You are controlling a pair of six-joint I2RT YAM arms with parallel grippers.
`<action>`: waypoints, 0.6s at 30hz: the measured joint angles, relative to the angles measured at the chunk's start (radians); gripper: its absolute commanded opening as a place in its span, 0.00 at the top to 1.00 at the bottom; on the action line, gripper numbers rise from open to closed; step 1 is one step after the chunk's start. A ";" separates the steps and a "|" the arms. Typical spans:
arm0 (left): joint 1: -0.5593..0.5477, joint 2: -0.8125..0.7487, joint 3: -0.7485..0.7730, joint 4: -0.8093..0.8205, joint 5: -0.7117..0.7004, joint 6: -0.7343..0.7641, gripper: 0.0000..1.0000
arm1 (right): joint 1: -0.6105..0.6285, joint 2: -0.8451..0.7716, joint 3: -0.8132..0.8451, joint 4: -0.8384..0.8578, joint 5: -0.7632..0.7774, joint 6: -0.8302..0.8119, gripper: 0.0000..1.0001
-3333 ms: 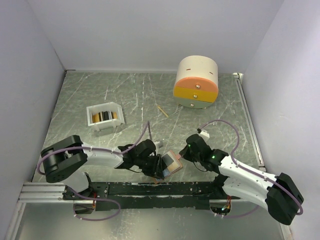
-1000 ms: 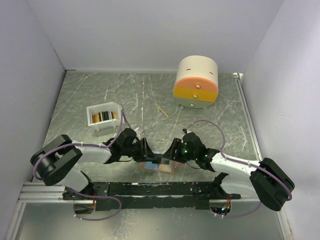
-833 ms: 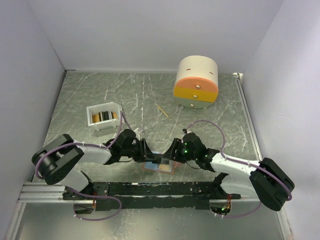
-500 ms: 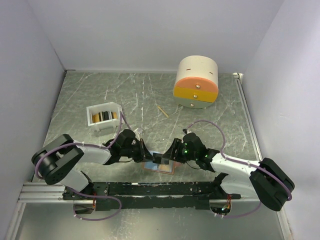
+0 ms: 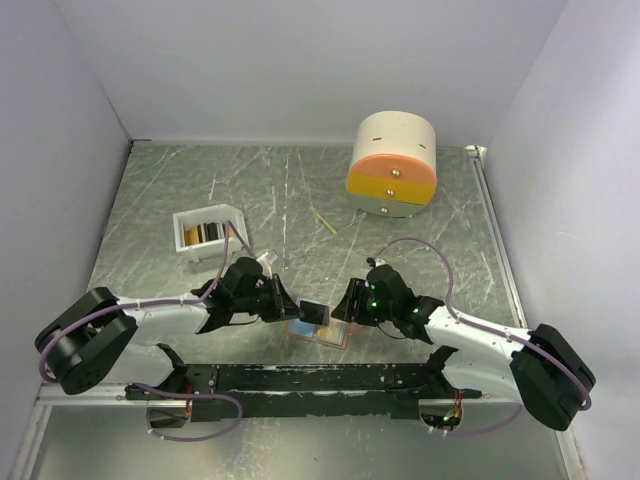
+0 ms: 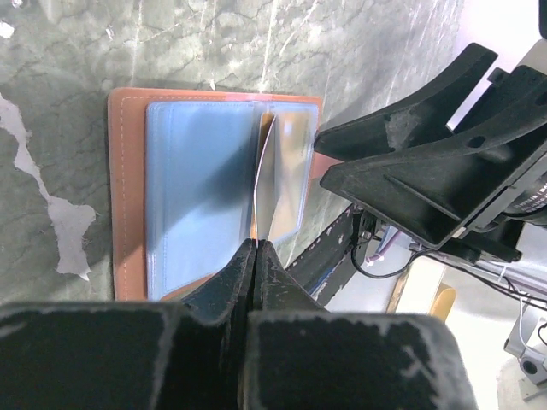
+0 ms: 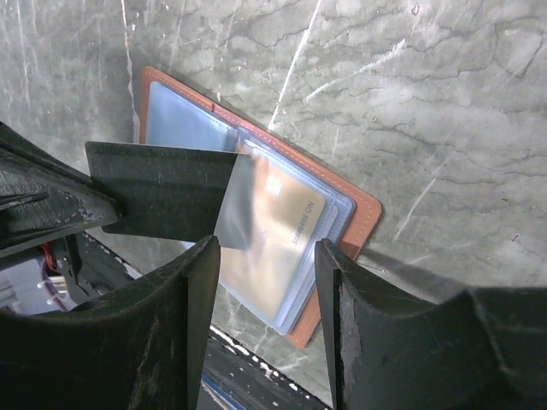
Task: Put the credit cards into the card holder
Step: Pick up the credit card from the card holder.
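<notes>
The card holder [image 5: 322,333] lies open and flat near the table's front edge, with a salmon rim [image 6: 126,188], a light blue inner face and clear sleeves. A gold card [image 7: 278,229] sits in a sleeve. My left gripper [image 5: 297,307] is shut on a dark grey card [image 5: 315,311] and holds it on edge just over the holder's fold. In the left wrist view this card [image 6: 263,184] shows edge-on in the gripper [image 6: 256,249]. My right gripper [image 5: 347,304] is open and empty, hovering over the holder's right half [image 7: 265,282]. The dark card [image 7: 162,190] is to the left of it.
A white tray [image 5: 184,222] holding more cards stands at the left. A thin wooden stick [image 5: 324,222] lies mid-table. The round cream, orange and yellow drawer box [image 5: 392,165] stands at the back right. The black rail [image 5: 300,378] runs just in front of the holder.
The holder, earlier held askew by my right gripper, now lies open on the table. My left gripper has moved across and risen a little, and the dark card now stands over the holder. My right gripper has moved across and opened partway.
</notes>
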 measured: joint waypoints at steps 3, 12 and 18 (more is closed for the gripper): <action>0.002 0.006 0.000 0.001 0.008 0.018 0.93 | 0.000 -0.018 0.021 -0.046 0.003 -0.032 0.51; 0.005 0.066 0.011 0.004 0.076 0.073 0.93 | 0.000 -0.091 0.123 -0.114 0.013 -0.125 0.51; 0.005 0.046 0.084 -0.096 0.068 0.141 0.93 | 0.000 -0.058 0.199 -0.133 -0.021 -0.217 0.51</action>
